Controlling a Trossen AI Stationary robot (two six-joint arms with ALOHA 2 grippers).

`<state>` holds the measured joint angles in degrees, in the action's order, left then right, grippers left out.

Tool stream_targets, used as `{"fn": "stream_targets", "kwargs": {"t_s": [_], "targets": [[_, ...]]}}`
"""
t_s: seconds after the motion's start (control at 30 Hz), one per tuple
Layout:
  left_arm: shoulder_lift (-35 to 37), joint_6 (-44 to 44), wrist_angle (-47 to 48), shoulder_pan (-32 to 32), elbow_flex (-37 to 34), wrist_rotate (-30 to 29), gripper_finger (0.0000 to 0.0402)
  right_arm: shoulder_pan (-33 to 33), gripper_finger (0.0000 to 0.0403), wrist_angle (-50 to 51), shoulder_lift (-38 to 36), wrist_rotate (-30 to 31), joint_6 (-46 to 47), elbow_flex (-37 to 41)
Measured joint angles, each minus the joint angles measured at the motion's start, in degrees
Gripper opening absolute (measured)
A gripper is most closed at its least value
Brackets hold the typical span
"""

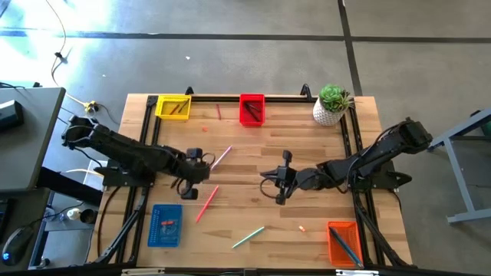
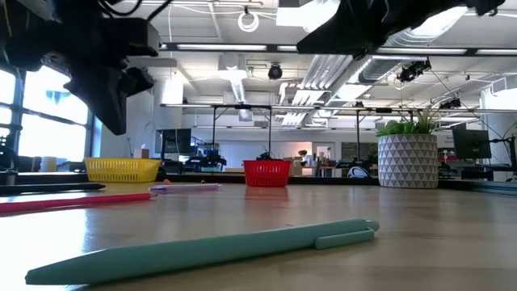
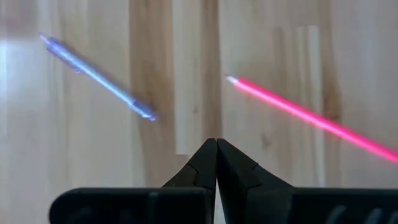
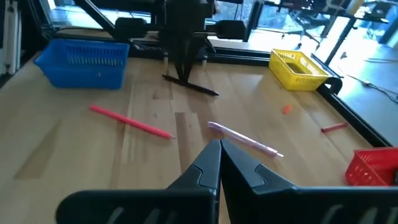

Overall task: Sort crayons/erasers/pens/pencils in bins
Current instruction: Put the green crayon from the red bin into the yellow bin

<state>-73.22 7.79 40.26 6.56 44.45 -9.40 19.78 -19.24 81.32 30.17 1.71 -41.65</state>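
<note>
Both grippers hang shut over the middle of the wooden table and hold nothing. My left gripper [image 1: 188,182] [image 3: 216,146] points steeply down between a lilac pen [image 1: 221,159] [image 3: 96,76] and a pink pencil [image 1: 207,203] [image 3: 311,115], both lying flat. My right gripper [image 1: 267,178] [image 4: 220,144] points nearly level toward the left arm. A green pen [image 1: 248,237] [image 2: 210,246] lies near the front edge. The yellow bin [image 1: 173,106] and red bin [image 1: 252,109] stand at the far edge, the blue bin [image 1: 165,225] and orange bin [image 1: 344,242] at the near edge.
A white plant pot [image 1: 331,105] stands at the far right corner. A red crayon [image 1: 218,112] and a small orange bit [image 1: 205,129] lie near the far bins. Another small orange bit [image 1: 301,228] lies beside the orange bin. Black rails frame the table.
</note>
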Motion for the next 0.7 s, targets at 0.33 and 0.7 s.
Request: {"fn": "stream_targets", "kwargs": {"t_s": [0.33,0.7], "targets": [[1.1,-12.8,-9.9,-20.4,0.0,9.0,0.0,-12.9,0.0,-15.3,0.0,-9.9,-7.3,7.8],[-12.5,-4.9,-25.8,-43.3,6.5,7.0,0.0001,-29.6,0.0,-15.8,-0.4,-13.9,-13.5,5.3]]}}
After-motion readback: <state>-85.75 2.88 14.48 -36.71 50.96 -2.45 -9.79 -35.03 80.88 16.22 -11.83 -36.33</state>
